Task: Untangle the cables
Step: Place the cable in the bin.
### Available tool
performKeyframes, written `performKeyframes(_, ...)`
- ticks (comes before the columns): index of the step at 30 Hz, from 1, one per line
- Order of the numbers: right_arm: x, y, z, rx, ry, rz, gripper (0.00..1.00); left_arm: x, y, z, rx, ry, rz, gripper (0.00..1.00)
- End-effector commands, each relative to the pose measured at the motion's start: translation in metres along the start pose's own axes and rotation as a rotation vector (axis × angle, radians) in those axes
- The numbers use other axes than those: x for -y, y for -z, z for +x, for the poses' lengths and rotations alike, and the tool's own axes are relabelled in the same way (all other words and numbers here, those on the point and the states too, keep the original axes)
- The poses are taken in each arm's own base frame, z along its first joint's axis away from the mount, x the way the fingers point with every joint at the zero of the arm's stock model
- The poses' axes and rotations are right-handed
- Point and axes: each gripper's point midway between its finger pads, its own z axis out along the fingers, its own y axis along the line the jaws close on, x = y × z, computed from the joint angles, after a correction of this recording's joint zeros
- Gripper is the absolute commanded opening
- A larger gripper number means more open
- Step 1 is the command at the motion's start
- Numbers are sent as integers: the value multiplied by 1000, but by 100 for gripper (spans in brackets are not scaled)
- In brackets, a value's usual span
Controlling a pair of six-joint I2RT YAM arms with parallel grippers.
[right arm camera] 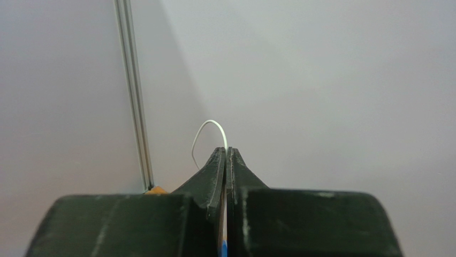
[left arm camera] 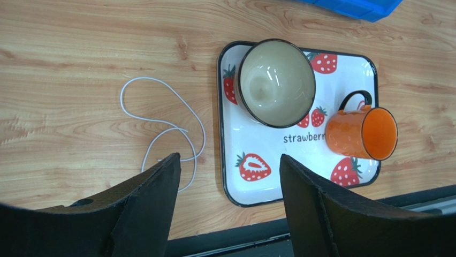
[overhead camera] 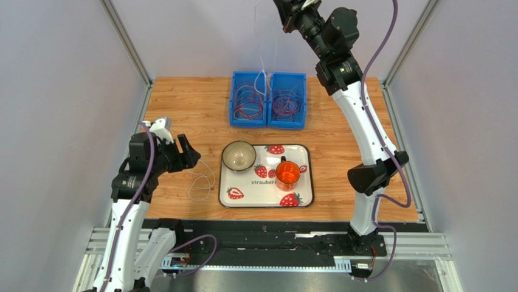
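Two blue bins at the back hold coiled thin cables: the left bin (overhead camera: 248, 100) red, white and dark ones, the right bin (overhead camera: 287, 101) red and dark ones. My right gripper (overhead camera: 290, 13) is raised high above the bins, shut on a white cable (overhead camera: 263, 55) that hangs down into the left bin. In the right wrist view that cable (right arm camera: 206, 131) loops out past the closed fingertips. Another white cable (overhead camera: 202, 180) lies loose on the wood left of the tray, also in the left wrist view (left arm camera: 160, 120). My left gripper (left arm camera: 230, 163) is open and empty above it.
A strawberry-print tray (overhead camera: 299, 188) sits mid-table holding a beige bowl (overhead camera: 238, 156) and an orange mug (overhead camera: 287, 173). Grey enclosure walls stand left, right and behind. A black rail runs along the table's near edge.
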Motion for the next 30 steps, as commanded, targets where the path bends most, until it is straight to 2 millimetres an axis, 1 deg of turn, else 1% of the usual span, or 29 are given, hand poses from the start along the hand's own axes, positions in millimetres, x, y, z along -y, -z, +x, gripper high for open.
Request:
performKeyframes(1, 26, -2, -20, 86, 41, 64, 0, 4, 1, -6, 32, -23, 28, 78)
performKeyframes(5, 47, -2, -9, 65, 49, 101, 0, 3, -1, -5, 28, -18, 20, 79)
performKeyframes(7, 53, -3, -12, 87, 57, 106, 0, 3, -1, -5, 24, -17, 19, 79)
performKeyframes(10, 65, -3, -3, 72, 68, 129, 0, 2, -3, -4, 19, -16, 14, 79)
performKeyframes(12, 73, -2, 5, 58, 68, 141, 0, 1, -3, -4, 18, -15, 12, 79)
performKeyframes(14, 79, -1, 9, 55, 66, 149, 0, 1, -4, -4, 14, -14, 11, 79)
performKeyframes(19, 90, -3, 32, 21, 66, 160, 0, 0, -6, -2, 4, -12, 7, 79)
performKeyframes(21, 93, -3, 38, 14, 66, 165, 0, 0, -6, -3, 6, -12, 7, 79)
performKeyframes(22, 97, -3, 45, 3, 67, 170, 0, -1, -6, -2, 5, -12, 5, 79)
performKeyframes(24, 98, -3, 48, -3, 65, 170, 0, -1, -6, -3, 6, -10, 3, 79)
performKeyframes(28, 107, -2, 52, -5, 56, 185, 0, -1, -7, -2, 2, -9, 0, 78)
performKeyframes(30, 109, -1, 44, 14, 43, 185, 0, -1, -7, -2, -1, -9, 1, 78)
